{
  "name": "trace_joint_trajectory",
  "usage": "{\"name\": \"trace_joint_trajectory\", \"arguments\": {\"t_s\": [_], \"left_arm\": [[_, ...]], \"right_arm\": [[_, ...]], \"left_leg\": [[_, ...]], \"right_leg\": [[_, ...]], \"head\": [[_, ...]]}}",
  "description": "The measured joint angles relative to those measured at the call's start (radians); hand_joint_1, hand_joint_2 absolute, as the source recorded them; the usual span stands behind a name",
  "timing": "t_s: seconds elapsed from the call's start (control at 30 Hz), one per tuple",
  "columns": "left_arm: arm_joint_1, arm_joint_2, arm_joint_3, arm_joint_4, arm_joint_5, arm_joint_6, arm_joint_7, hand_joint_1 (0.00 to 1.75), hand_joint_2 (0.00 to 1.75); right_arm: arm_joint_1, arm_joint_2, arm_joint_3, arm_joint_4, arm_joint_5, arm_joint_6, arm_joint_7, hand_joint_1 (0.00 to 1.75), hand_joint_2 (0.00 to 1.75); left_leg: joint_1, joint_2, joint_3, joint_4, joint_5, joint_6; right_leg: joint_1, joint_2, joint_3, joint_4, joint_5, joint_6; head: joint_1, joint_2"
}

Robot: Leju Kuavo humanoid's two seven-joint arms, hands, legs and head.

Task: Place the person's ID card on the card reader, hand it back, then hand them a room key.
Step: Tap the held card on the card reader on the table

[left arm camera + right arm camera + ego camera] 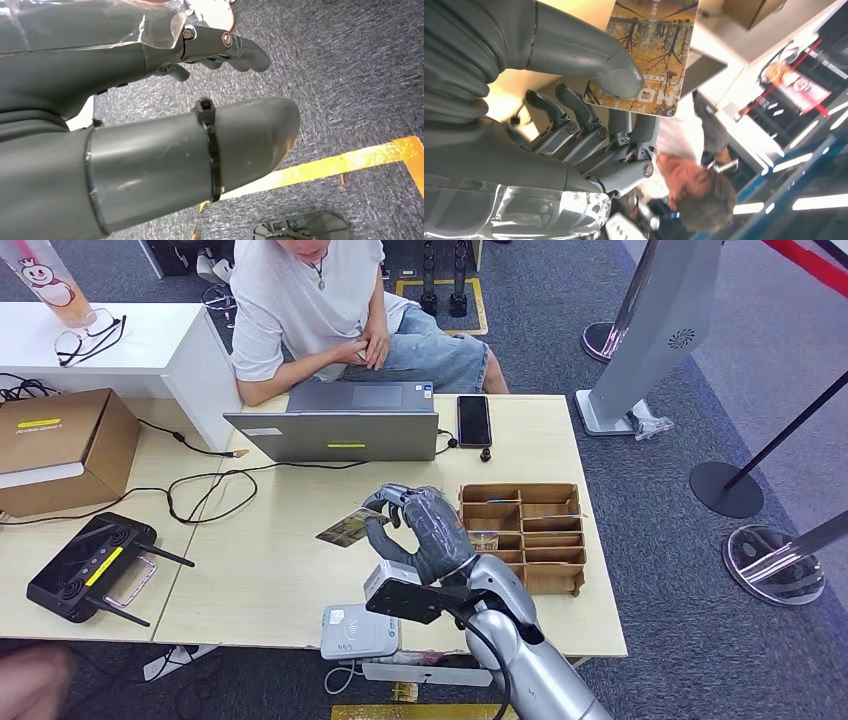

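My right hand [425, 530] hovers over the middle of the table and pinches a card [352, 528] printed with autumn trees between thumb and fingers. In the right wrist view the thumb [589, 55] presses on the card [651, 45] with the fingers beneath it. The white card reader [358, 632] lies at the table's near edge, just below and left of that hand. A wooden compartment tray [550, 555] stands to the hand's right. A person [320, 310] sits behind the laptop, hands in their lap. My left hand [165, 60] hangs over grey carpet, holding nothing.
An open laptop [345, 425] and a black phone [474, 420] lie at the far edge. Black cables [200, 490] cross the table's left half, near a remote controller [92, 568] and a cardboard box [60, 445]. Stanchion bases [725, 488] stand on the right.
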Motion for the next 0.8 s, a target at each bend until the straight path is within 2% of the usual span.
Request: {"name": "trace_joint_trajectory", "arguments": {"t_s": [0.3,0.8], "left_arm": [[-0.001,0.001,0.0,0.0,-0.007,-0.009,0.005,0.0,0.0],[-0.004,0.005,0.0,0.0,-0.017,-0.02,0.008,0.0,0.0]], "right_arm": [[0.002,0.0,0.0,-0.005,-0.112,0.133,0.025,1.75,1.75],[0.003,-0.006,0.0,0.023,-0.189,0.253,0.096,1.75,1.75]], "left_leg": [[0.0,0.0,0.0,0.0,0.0,0.0],[0.0,0.0,0.0,0.0,0.0,0.0]], "right_leg": [[0.0,0.0,0.0,0.0,0.0,0.0],[0.0,0.0,0.0,0.0,0.0,0.0]], "head": [[0.0,0.0],[0.0,0.0]]}}
